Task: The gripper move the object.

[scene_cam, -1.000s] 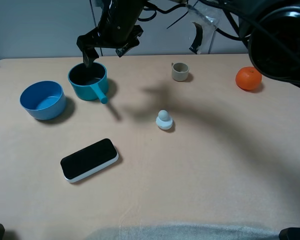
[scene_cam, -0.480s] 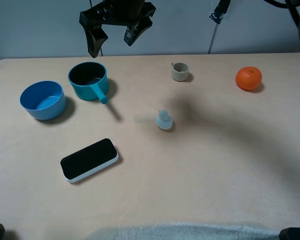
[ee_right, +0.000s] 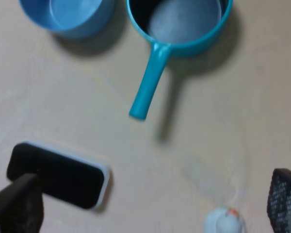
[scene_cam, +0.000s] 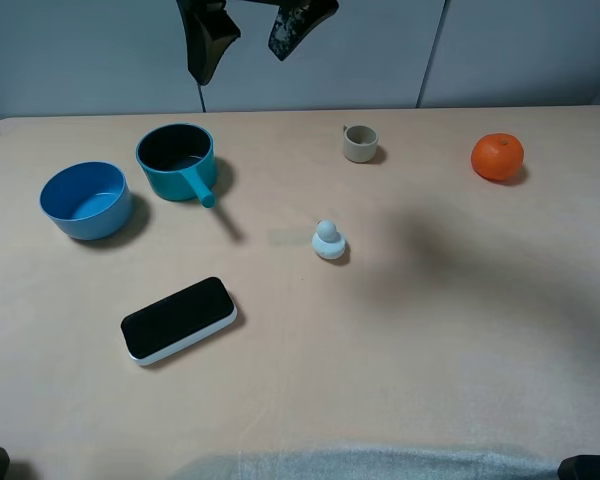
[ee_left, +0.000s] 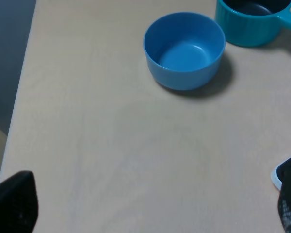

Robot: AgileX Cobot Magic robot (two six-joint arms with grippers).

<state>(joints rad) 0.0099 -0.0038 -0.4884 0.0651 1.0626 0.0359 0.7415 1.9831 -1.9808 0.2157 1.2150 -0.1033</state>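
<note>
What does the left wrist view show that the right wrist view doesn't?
Only the left wrist view shows the table's edge with the dark drop beyond it. Only the right wrist view shows the saucepan's full handle, nearly all of the black phone, and the small white figurine. Both show the blue bowl beside the teal saucepan, and each view's own open fingers at its margins.

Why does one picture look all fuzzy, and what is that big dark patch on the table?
The right wrist view is blurred: the teal round saucepan and black flat phone have soft edges. The exterior high view is sharp; its dark patch on the beige table looks like a shadow. The left wrist view is fairly clear.
</note>
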